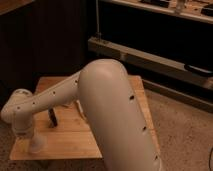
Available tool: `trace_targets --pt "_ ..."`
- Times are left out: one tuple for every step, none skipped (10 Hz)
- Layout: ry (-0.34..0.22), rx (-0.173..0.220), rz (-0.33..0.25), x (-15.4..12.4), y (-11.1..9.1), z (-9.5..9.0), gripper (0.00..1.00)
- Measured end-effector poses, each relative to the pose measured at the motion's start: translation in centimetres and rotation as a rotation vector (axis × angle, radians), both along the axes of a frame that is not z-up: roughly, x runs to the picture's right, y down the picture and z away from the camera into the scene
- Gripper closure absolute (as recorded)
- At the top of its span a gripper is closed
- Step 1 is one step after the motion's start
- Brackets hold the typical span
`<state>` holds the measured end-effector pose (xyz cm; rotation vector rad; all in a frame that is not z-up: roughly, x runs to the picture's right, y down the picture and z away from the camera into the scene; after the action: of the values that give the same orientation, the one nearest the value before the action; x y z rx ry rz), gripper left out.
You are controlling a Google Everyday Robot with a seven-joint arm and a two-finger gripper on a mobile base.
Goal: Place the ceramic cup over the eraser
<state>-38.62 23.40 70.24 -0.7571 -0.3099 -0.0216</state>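
My jaws' state I cannot tell; my gripper (34, 136) sits over the ceramic cup (36, 145), with the eraser (52, 118) at one o'clock on the table (75, 142).

Gripper (33, 140): lower left of frame, at the ceramic cup (36, 145) on the wooden table (75, 142).
Eraser (52, 117): just right of the arm, apart from the cup.

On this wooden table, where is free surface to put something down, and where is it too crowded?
Free: the front strip of the table, between the ceramic cup and the big arm segment, and the far left corner behind the arm. Crowded: the left side, where the gripper comes down on the cup, with the eraser just behind it under the arm.
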Motion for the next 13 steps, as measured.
trace_targets --pt "0.005 -0.008 0.004 0.2 0.3 0.3 0.54" --pt "0.007 -0.019 0.005 0.2 0.8 0.5 0.63" --pt "0.006 -0.026 0.010 0.1 1.0 0.6 0.75" --pt "0.009 -0.026 0.004 0.3 1.0 0.5 0.87" --pt "0.009 -0.026 0.000 0.3 1.0 0.4 0.94" --pt "0.009 -0.026 -0.001 0.4 1.0 0.4 0.99" --pt "0.010 -0.027 -0.004 0.4 0.9 0.4 1.00" --pt "0.029 -0.032 -0.016 0.4 0.1 0.1 1.00" --pt "0.034 -0.036 -0.020 0.0 -0.8 -0.4 1.00" --pt "0.039 -0.039 -0.027 -0.6 -2.3 -1.5 1.00" --pt "0.048 -0.040 -0.033 -1.0 -4.5 -3.1 1.00" --pt "0.055 -0.038 -0.036 -1.2 -6.6 -4.6 1.00" --pt "0.061 -0.035 -0.041 -1.5 -7.8 -5.6 1.00"
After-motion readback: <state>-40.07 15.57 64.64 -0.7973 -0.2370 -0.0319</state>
